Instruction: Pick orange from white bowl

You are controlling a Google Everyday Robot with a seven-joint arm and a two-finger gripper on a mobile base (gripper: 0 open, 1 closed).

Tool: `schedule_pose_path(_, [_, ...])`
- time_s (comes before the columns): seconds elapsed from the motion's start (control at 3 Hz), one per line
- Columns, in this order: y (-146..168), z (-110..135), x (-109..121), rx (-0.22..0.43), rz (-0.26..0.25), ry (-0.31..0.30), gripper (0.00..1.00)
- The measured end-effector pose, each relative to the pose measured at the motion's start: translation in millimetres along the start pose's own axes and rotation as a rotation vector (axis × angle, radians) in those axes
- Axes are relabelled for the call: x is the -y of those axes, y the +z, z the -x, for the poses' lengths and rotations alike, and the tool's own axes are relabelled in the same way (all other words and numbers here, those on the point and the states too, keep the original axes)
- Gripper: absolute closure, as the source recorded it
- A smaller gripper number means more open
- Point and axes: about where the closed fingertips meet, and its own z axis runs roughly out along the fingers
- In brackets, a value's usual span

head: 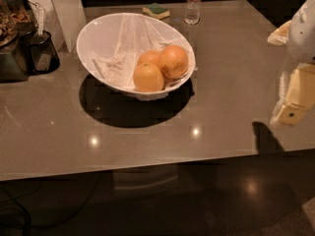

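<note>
- Desk [226, 68]: glossy grey-brown top filling most of my view, with small ceiling-light glints along its near edge.
- White bowl [98, 36]: large and round, tilted so its far-left rim stands higher than its near-right rim. It sits left of centre on the desk and casts a dark shadow below it. Crinkled clear plastic lining [125, 45] covers its inside.
- Robot arm [302, 28]: white casing coming in at the right edge of the view, well apart from the bowl.
- Pincer [293, 104]: pale yellowish, below the arm casing at the far right, over the right side of the desk. Its shadow falls on the desk just to its left. It is wide open. It touches none of the fruit.
- Dark container [42, 55]: at the desk's left edge, just beside the bowl, with a white tag standing in it.
- Orange [173, 61]: the biggest and reddest of three fruits, lying in the low right part of the white bowl against the near-right rim.
- Yellower orange [148, 77]: front-left of it, touching it.
- Smaller paler orange [147, 57]: behind those two and partly hidden by them.
- Clear bottle [193, 6]: upright at the far edge of the desk, its top cut off by the frame.
- Sponge [156, 11]: yellow with a green top, just left of the bottle.
</note>
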Motion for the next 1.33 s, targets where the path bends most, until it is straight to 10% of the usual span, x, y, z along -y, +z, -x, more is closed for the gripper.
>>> schedule_pose_path(1.0, [9, 40, 41, 0.088, 0.002, -0.077, 0.00])
schedule_pose_path(1.33, [13, 127, 83, 0.230, 0.013, -0.225, 0.00])
